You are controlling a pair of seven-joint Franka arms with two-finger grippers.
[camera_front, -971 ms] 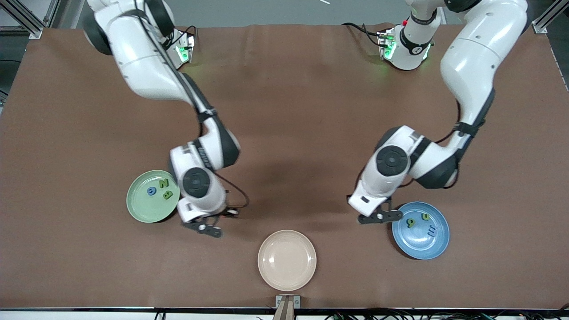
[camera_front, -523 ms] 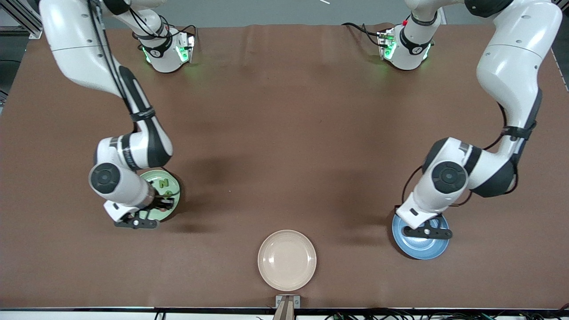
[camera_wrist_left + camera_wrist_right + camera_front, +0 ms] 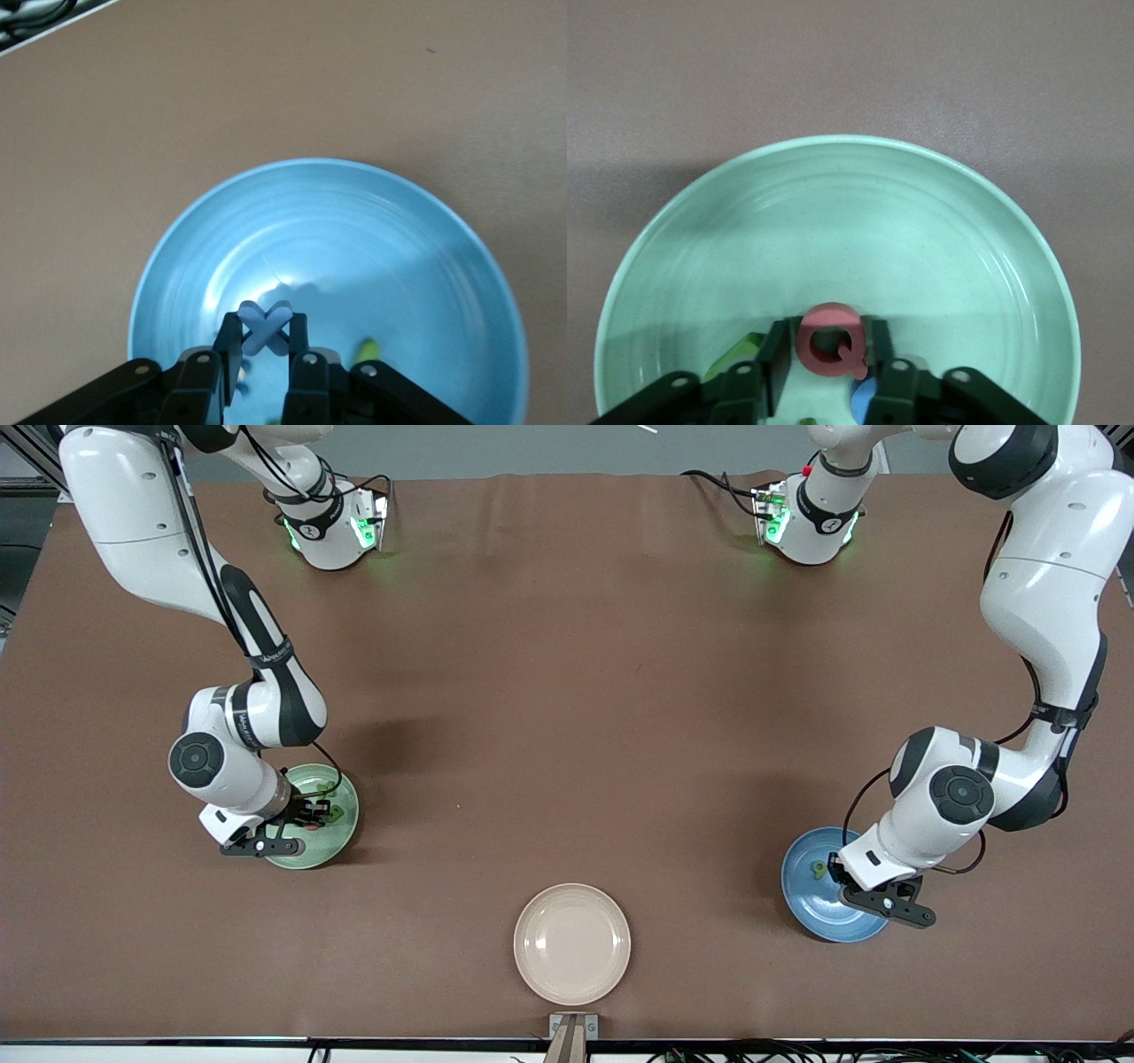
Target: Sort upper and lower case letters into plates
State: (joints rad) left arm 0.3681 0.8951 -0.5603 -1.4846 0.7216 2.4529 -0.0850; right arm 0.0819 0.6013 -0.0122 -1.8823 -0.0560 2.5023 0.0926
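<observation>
Glossy plates: blue plate (image 3: 221,230), green plate (image 3: 939,221); matt tabletop (image 3: 567,691).

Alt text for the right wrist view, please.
The right gripper holds a red letter Q between its fingers over the pale mint green plate, which rests on the brown table. Green and blue letter pieces lie partly hidden in the plate below.

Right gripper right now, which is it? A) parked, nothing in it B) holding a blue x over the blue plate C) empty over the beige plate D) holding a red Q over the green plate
D: the right wrist view shows the right gripper shut on the red Q above the green plate.
</observation>
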